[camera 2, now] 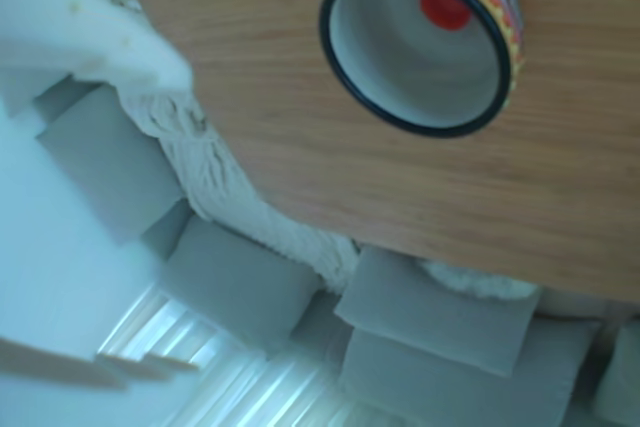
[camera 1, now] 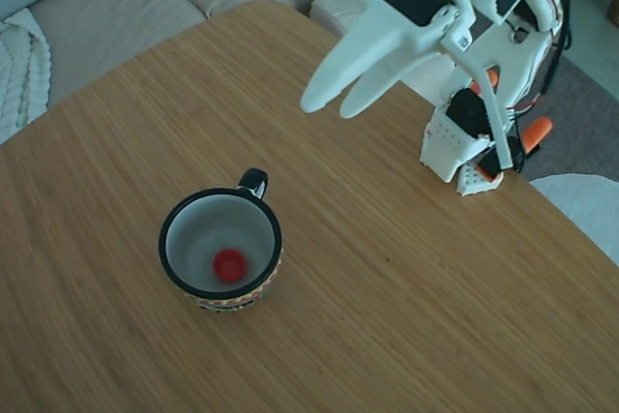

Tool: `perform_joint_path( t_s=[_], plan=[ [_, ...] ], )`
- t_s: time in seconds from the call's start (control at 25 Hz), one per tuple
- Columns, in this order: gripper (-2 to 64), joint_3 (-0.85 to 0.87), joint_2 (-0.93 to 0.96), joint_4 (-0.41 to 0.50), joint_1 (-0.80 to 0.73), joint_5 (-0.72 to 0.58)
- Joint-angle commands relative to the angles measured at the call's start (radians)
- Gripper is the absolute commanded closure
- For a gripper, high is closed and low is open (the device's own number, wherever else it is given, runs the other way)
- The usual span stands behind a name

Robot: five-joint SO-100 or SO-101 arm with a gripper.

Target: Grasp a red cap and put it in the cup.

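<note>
Nearest in the fixed view, bare bamboo-grained table (camera 1: 406,316) spreads wide around the cup (camera 1: 221,249), which stands left of centre, well clear of every edge. The cup is round, black-rimmed, with its small black handle pointing away, and the red cap (camera 1: 229,265) lies flat on its pale floor. Farther right, the white plastic gripper (camera 1: 331,102) hangs above the wood, well apart from the cup; its two smooth, tapered fingers sit slightly parted and hold nothing. Beyond lie the arm's base (camera 1: 462,147) at the far right edge and a beige sofa (camera 1: 106,7). The other view shows the cup's (camera 2: 425,42) yellow-and-red patterned wall, the red cap (camera 2: 444,7) inside, and grey cushions (camera 2: 240,282) past the rounded table edge (camera 2: 300,217)
</note>
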Motion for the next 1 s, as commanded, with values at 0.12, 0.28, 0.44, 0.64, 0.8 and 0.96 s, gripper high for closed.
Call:
perform_joint_path(
  t_s=[0.12, 0.28, 0.44, 0.64, 0.8, 0.96],
  plan=[
    [29.3, 0.118, 0.132, -0.074, -0.003, 0.005],
    [29.3, 0.216, 0.213, -0.086, -0.003, -0.003],
    [29.3, 0.293, 0.304, -0.086, -0.003, -0.005],
    [29.3, 0.376, 0.414, -0.086, -0.003, -0.005],
    [29.3, 0.463, 0.508, -0.120, -0.025, -0.005],
    [29.3, 0.551, 0.595, -0.149, -0.025, -0.005]
  ],
)
